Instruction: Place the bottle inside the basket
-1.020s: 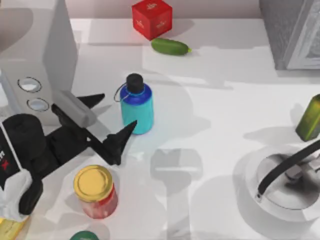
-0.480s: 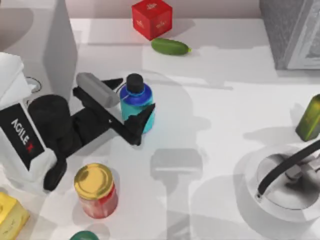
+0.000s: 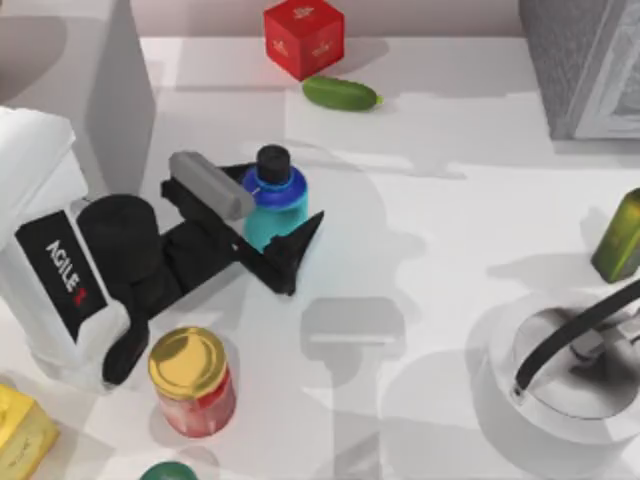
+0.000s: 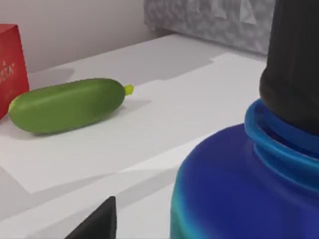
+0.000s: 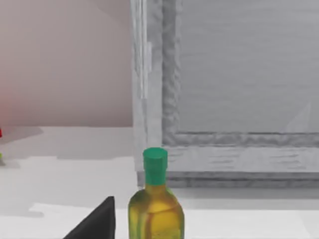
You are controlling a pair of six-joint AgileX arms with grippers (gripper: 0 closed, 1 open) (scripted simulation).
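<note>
Centrally, left end effector [image 3: 268, 218] spread open around bottle [image 3: 275, 205], basket [image 3: 500, 385] well apart, bare table [image 3: 420, 240] between.

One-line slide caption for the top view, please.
Left gripper straddles the upright bottle, jaws open either side, with the basket waiting at the table's right edge.

The bottle [image 3: 274, 205] stands upright on the counter [image 3: 440, 250], between the two fingers of the left end effector [image 3: 268, 213], which reaches in from the bottle's left. Behind the bottle lies a cucumber [image 3: 341, 93], with a cube [image 3: 303, 37] just behind that. A lidded jar [image 3: 191, 381] stands in front of the bottle, to its left. The basket [image 3: 560, 375] sits well apart to the bottle's right and nearer the front, a second bottle [image 3: 621, 236] just behind the basket.
</note>
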